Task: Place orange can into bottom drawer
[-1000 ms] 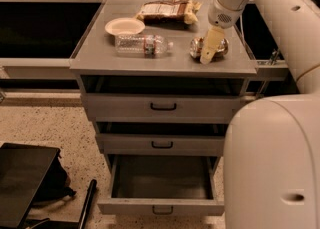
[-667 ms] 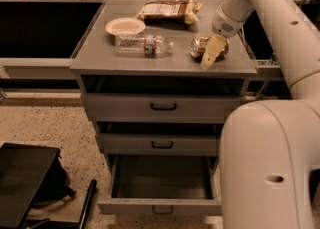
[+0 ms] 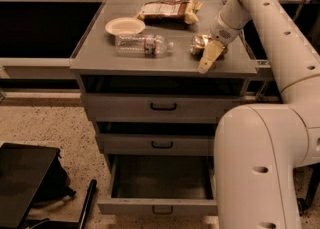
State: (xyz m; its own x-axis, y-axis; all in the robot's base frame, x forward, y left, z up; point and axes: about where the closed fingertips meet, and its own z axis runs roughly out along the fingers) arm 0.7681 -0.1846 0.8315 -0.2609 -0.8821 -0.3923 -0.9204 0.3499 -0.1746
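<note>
Arm (image 3: 270,28): reached from the right over the cabinet top.
Cabinet (image 3: 165,62): grey, three drawers.
Bottom drawer (image 3: 160,207): pulled out.
Bottle (image 3: 142,45): lay on its side, mid-top.
Gripper (image 3: 206,60): front right of the top; holding nothing yet; whether open or closed could not be told.
Orange can (image 3: 199,44): on the top, against the gripper.

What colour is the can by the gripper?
The orange can is shiny orange-gold and brown, in the camera view; the gripper is beside it.

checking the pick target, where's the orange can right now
In the camera view the orange can sits on the cabinet top near its right front, just right of the water bottle, with the gripper close beside it.
</note>
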